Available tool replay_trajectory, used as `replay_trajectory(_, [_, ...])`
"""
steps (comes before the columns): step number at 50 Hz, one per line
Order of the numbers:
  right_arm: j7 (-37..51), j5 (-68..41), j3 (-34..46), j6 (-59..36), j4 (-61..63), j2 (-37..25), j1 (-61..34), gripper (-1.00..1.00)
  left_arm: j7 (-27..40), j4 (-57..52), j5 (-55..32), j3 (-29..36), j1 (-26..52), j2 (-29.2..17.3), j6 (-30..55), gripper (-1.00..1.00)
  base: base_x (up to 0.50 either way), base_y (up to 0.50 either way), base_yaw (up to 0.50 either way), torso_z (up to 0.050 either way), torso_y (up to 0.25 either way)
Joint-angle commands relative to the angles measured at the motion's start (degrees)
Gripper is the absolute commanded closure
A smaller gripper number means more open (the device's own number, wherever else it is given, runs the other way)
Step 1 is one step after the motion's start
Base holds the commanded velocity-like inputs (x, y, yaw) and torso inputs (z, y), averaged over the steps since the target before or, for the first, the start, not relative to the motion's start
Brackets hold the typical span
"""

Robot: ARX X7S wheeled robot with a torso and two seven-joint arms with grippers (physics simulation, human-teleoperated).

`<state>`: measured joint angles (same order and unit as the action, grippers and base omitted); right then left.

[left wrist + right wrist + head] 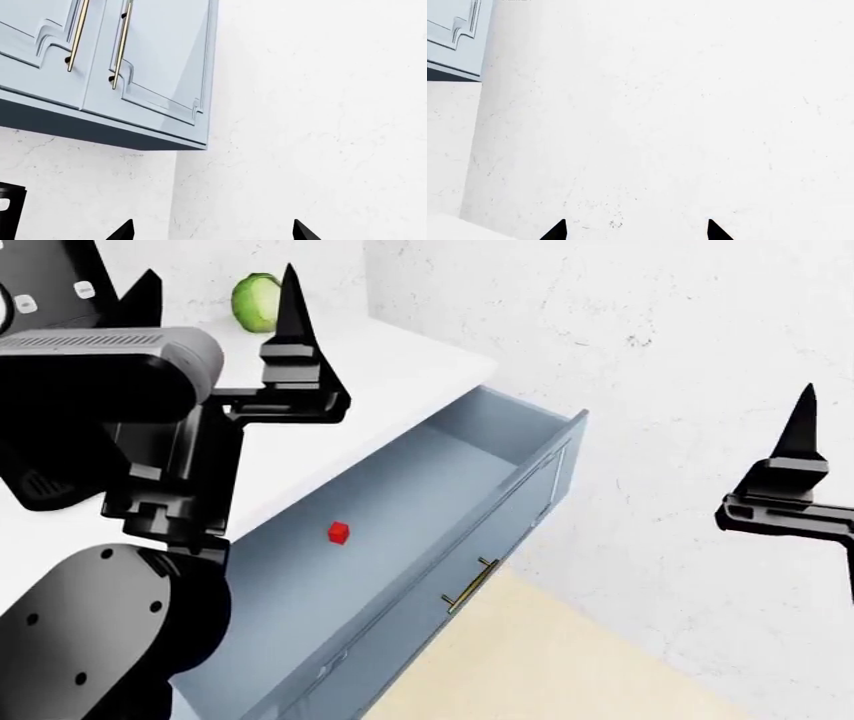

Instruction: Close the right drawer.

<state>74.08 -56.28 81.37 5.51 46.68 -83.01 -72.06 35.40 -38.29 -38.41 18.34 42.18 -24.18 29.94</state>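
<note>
The right drawer (400,550) stands pulled out under the white countertop (400,360) — pale blue-grey, brass bar handle (470,585), a small red cube (339,532) inside. The left gripper (214,300) hovers above it, released; the right gripper (635,231), also spread, hangs beside the wall — well apart.

no readable text, labels, brands, numbers or signs on anything shown

head looks down; wrists face white wall (660,125), sharing upper cabinet (153,65).
</note>
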Motion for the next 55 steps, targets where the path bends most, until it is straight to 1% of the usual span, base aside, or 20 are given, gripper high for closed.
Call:
replay_trajectory(1, [0.53,-0.11,-0.2,0.15,1.63,-2.74,0.14,-1.0,0.07,0.01,0.08,0.15,-0.32,-0.13,-0.32,-1.0,0.0,0.0,0.0,0.0,0.0])
replay_trajectory(4, [0.67,-0.04,-0.26,0.08,1.77,-2.76,0.16,-1.0,-0.01,-0.05,-0.04,0.63,-0.13,0.15,-0.18,-1.0,0.0,0.0,0.0,0.0,0.0])
replay_trajectory(10, [0.83,0.09,-0.24,0.18,1.64,-2.52,0.36,-1.0,-1.67,1.54,-0.78,3.24,1.42,2.18,0.3,-1.0,0.0,0.0,0.0,0.0,0.0])
replay_trajectory(14, [0.91,0.2,-0.25,0.36,1.63,-2.48,0.48,-1.0,-3.16,2.92,-2.74,5.0,3.06,3.96,1.45,-1.0,0.0,0.0,0.0,0.0,0.0])
replay_trajectory(22, [0.89,0.77,0.21,1.42,1.24,-2.51,1.32,-1.0,-6.22,6.15,-5.41,8.12,3.66,6.69,2.3,-1.0,0.0,0.0,0.0,0.0,0.0])
replay_trajectory(32, [1.07,1.29,0.48,2.18,0.78,-2.12,1.99,-1.0,-11.11,10.66,-11.73,9.26,3.47,9.04,3.04,-1.0,0.0,0.0,0.0,0.0,0.0])
replay_trajectory(35, [1.28,1.54,0.59,2.6,0.72,-2.36,2.25,-1.0,-11.14,11.35,-12.03,9.61,3.49,9.73,3.04,-1.0,0.0,0.0,0.0,0.0,0.0])
replay_trajectory(41, [1.4,1.54,0.41,2.63,1.52,-3.43,2.23,-1.0,-13.41,14.34,-11.54,11.27,2.54,10.97,1.86,-1.0,0.0,0.0,0.0,0.0,0.0])
replay_trajectory(49, [2.19,1.21,-0.08,2.44,3.9,-6.91,1.94,-1.0,-14.88,15.62,-10.98,13.48,1.27,11.4,1.54,-1.0,0.0,0.0,0.0,0.0,0.0])
replay_trajectory(55, [2.94,1.9,0.18,2.84,4.04,-6.96,2.34,-1.0,-16.13,16.71,-11.09,14.7,0.06,11.8,1.02,-1.0,0.0,0.0,0.0,0.0,0.0])
